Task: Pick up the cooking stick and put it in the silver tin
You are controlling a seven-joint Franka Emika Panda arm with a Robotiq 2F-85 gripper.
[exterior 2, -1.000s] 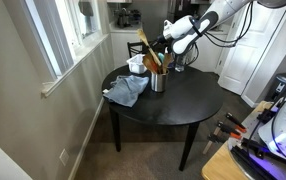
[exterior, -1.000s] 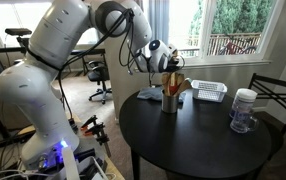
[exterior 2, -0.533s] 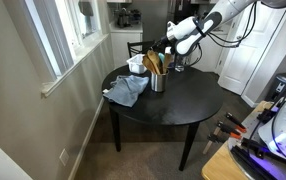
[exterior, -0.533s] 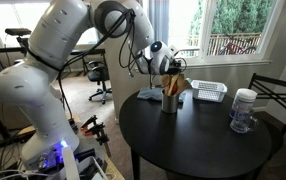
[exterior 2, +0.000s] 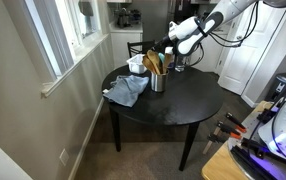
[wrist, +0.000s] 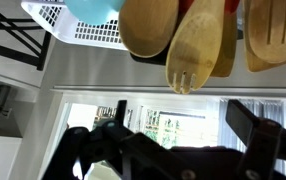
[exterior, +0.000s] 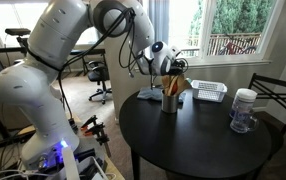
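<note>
The silver tin (exterior: 170,102) stands upright on the round black table (exterior: 188,145), near the middle, and holds a bundle of wooden utensils (exterior 2: 151,63) that project above its rim. The wrist view, which reads upside down, shows the utensil heads close to the lens. The palest head, with prongs at its tip, is taken to be the cooking stick (wrist: 193,55), and darker orange-tinted utensils (wrist: 148,25) sit beside it. In both exterior views the stick cannot be separated from the rest of the bundle. The gripper (exterior: 172,67) hovers just above the utensil heads. In the wrist view its fingers (wrist: 258,130) are spread apart, with only the window visible between them, so it is released and grasps nothing. Judgement: pick-up and placement appear complete, since the stick rests inside the tin and no utensil lies loose on the table. The remaining step is to withdraw the arm upward without catching the projecting heads. A white mesh basket (exterior: 209,92) and a glass jar (exterior: 243,110) stand well apart from the tin.
</note>
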